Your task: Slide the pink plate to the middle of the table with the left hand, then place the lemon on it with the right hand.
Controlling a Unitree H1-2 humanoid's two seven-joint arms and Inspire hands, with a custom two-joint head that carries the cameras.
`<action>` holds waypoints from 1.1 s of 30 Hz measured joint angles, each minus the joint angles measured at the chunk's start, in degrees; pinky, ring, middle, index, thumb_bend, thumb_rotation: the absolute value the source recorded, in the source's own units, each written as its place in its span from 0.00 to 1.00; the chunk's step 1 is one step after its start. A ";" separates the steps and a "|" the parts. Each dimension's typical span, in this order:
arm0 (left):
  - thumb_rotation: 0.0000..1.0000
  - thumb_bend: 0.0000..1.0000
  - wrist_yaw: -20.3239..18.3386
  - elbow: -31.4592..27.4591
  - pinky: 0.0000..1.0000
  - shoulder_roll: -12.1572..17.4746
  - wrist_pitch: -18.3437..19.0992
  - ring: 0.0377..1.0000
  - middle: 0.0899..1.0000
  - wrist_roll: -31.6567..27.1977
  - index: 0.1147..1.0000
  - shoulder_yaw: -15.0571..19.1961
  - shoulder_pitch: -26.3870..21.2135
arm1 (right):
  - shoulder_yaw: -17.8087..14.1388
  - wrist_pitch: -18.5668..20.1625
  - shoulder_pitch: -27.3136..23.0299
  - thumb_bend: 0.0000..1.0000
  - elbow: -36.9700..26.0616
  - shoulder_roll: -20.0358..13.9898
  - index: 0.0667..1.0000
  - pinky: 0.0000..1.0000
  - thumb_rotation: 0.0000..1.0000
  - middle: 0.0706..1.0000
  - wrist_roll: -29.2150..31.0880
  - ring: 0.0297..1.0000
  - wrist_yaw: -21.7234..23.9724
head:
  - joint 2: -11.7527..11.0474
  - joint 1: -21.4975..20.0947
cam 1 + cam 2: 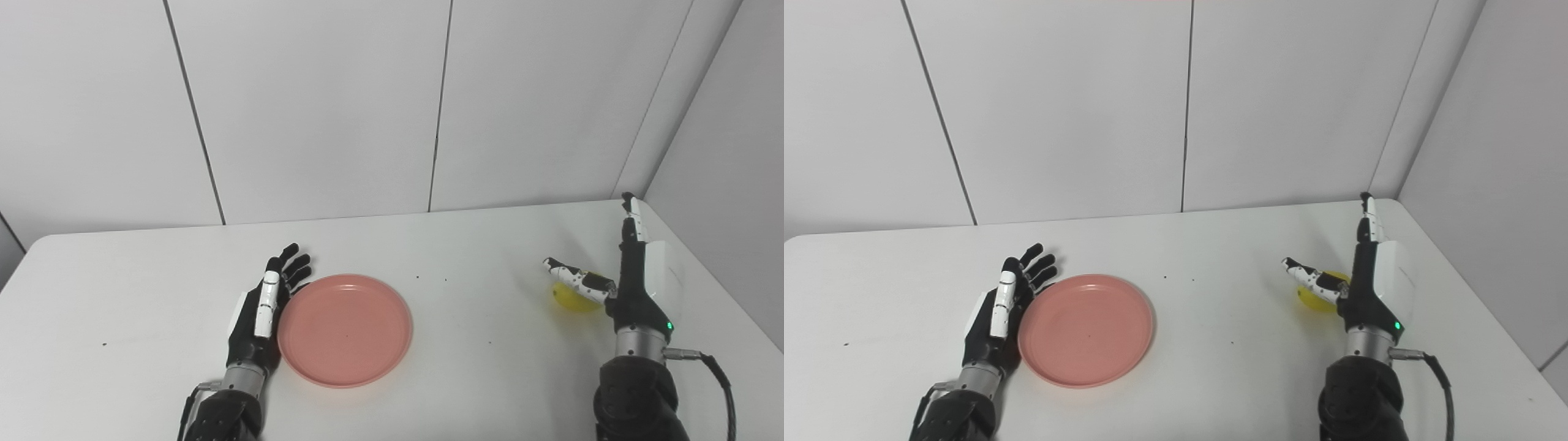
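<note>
The pink plate (345, 329) lies flat on the white table (153, 288), a little left of centre. My left hand (263, 309) stands edge-on against the plate's left rim, open with fingers straight. The yellow lemon (571, 298) rests on the table at the right, partly hidden behind my thumb. My right hand (634, 275) is open beside the lemon on its right, fingers pointing away and the thumb stretched over the fruit without closing on it.
White wall panels rise behind the table, and another wall stands close to the right edge (723, 294). A black cable (719, 380) hangs from my right wrist. A few small dark specks dot the tabletop.
</note>
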 measured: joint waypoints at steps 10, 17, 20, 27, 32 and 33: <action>1.00 0.71 -0.47 -0.01 0.83 0.08 0.06 0.87 0.86 0.02 0.86 0.12 0.00 | -0.42 1.33 0.69 0.91 2.69 -1.84 0.91 0.69 0.10 0.89 1.28 0.84 1.65 | 0.09 -0.17; 1.00 0.71 -0.48 -0.01 0.83 0.12 0.09 0.88 0.86 0.10 0.86 0.07 0.00 | -0.02 1.41 0.71 0.90 5.13 -2.02 0.90 0.72 0.06 0.88 2.58 0.84 2.33 | 0.00 -0.26; 1.00 0.71 -0.48 -0.01 0.83 0.12 0.09 0.88 0.86 0.09 0.86 0.09 0.00 | 0.18 1.40 0.67 0.90 6.52 -2.53 0.89 0.72 0.04 0.88 3.51 0.83 2.46 | 0.00 -0.26; 1.00 0.70 -0.73 0.02 0.83 0.24 0.09 0.88 0.86 0.08 0.86 0.11 0.00 | 1.86 1.40 0.61 0.88 10.10 -3.15 0.88 0.65 0.03 0.86 4.40 0.76 2.48 | -0.09 -0.26; 1.00 0.70 -0.72 0.03 0.83 0.29 0.09 0.87 0.86 0.11 0.85 0.12 -0.02 | 2.27 0.75 -0.09 0.84 12.64 -3.07 0.86 0.45 0.00 0.84 5.36 0.51 0.79 | 0.00 -0.18; 1.00 0.71 -0.71 0.03 0.82 0.29 0.09 0.87 0.86 0.12 0.85 0.12 -0.02 | 2.18 0.04 -0.40 0.84 13.30 -3.07 0.84 0.40 0.00 0.83 5.77 0.46 -0.17 | 0.09 -0.09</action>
